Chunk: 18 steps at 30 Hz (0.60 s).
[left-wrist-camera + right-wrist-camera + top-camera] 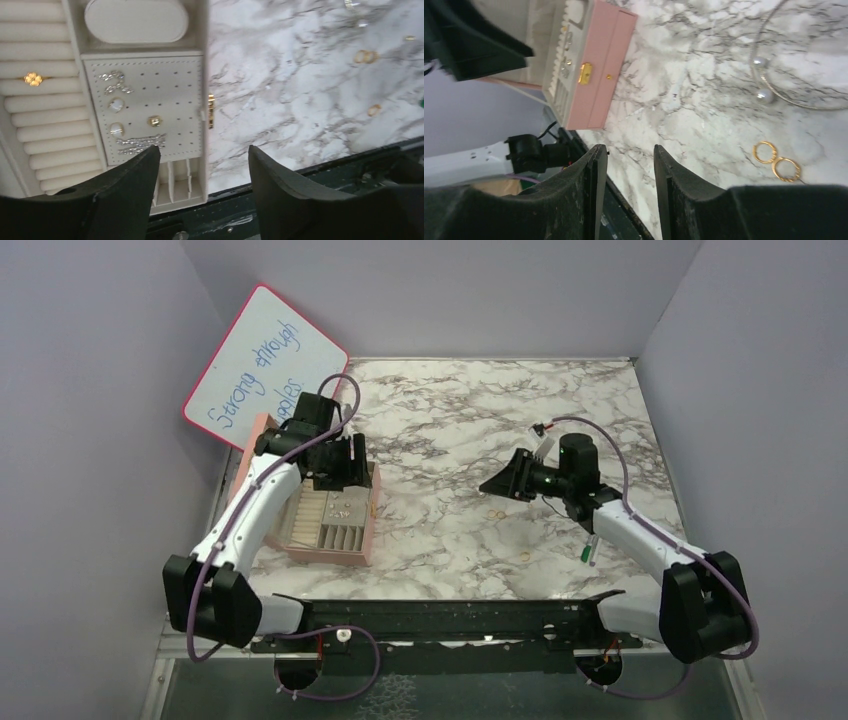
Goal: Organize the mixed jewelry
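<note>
Two gold rings [776, 161] are lying on the marble worktop [704, 100], touching each other, near my right tool [630, 147], whose fingers are standing slightly apart with nothing between them. My left tool [205, 150] is hovering wide apart over the pink box [594, 65]. Inside, a flower ring [33, 78] is sitting in the rolls and a gold stud [154, 120] in the dotted panel.

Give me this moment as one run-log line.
left claw: open, empty, over pink box | right claw: open, empty, above table | loose: gold rings | stored: flower ring
</note>
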Each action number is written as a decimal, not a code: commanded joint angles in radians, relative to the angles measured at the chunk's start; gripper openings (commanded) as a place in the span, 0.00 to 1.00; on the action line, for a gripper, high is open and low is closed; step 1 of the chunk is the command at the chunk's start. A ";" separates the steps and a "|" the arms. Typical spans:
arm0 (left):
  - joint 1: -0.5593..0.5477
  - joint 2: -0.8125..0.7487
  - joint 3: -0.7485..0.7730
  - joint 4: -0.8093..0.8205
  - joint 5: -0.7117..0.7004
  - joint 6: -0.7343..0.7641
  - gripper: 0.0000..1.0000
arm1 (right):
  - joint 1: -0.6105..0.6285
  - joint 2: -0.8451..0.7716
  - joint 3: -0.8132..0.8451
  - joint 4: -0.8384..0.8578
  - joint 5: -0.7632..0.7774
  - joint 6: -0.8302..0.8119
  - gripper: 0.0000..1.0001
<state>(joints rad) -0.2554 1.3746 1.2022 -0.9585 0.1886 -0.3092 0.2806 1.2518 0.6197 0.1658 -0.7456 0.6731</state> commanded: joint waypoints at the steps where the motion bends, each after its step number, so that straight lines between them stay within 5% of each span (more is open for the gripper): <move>1: 0.004 -0.165 -0.021 0.174 0.196 -0.013 0.71 | 0.003 -0.069 0.044 -0.293 0.239 -0.137 0.46; 9: -0.056 -0.311 -0.125 0.555 0.310 -0.128 0.98 | 0.127 -0.110 0.035 -0.506 0.563 -0.165 0.51; 18: -0.328 -0.269 -0.202 0.737 0.208 -0.240 0.96 | 0.160 0.025 0.152 -0.656 1.015 -0.151 0.45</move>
<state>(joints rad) -0.5007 1.0794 1.0283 -0.3611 0.4377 -0.4744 0.4397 1.2064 0.6998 -0.4000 0.0036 0.5304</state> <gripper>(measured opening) 0.986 0.493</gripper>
